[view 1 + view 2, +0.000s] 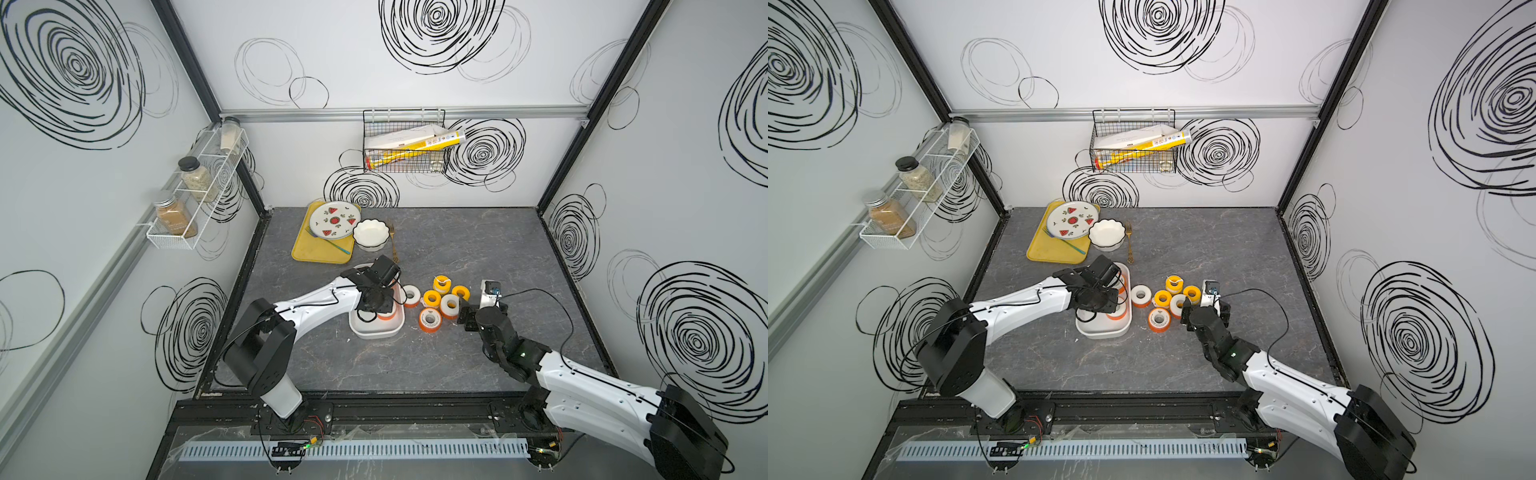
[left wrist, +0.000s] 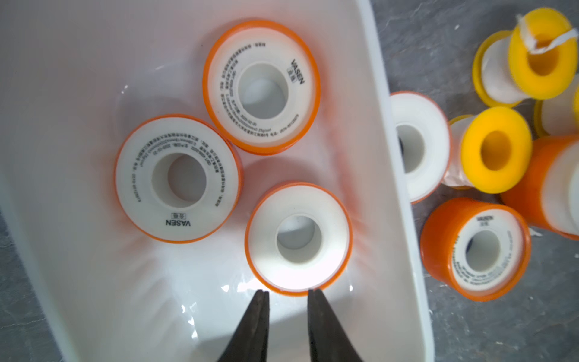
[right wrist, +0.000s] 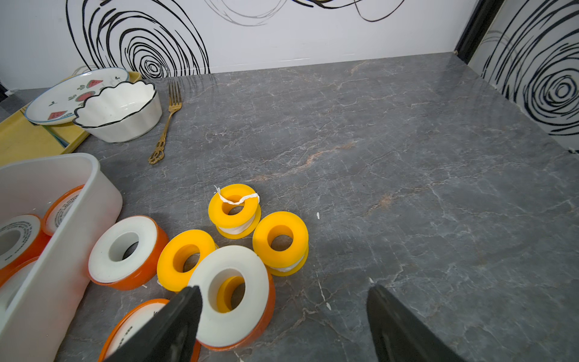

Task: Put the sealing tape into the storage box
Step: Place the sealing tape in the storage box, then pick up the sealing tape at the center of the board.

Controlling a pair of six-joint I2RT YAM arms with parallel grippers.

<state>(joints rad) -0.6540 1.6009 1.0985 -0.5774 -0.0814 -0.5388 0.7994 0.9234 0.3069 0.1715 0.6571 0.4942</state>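
Left pincer point(image 2: 288, 291), narrowly parted and empty, hangs over the storage box point(image 2: 78, 78), which holds three spools of sealing tape point(image 2: 297, 238). Right pincer point(image 3: 283, 286), spread wide, hovers by a white-faced spool point(image 3: 257, 297) on the bench point(image 3: 407, 156). In a top view, six spools point(image 1: 431, 298) lie outside, yet to be boxed.

Marble table point(image 1: 457, 249); on it storage box point(image 1: 376, 335), sealing tape point(image 1: 449, 305), tray point(image 1: 316, 254), bowl point(image 1: 371, 245), fork point(image 1: 393, 245).

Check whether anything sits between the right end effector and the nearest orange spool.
Nothing visible. The right end effector is open, with the orange spool right at one finger; a yellow spool sits close beside it, outside the jaws.
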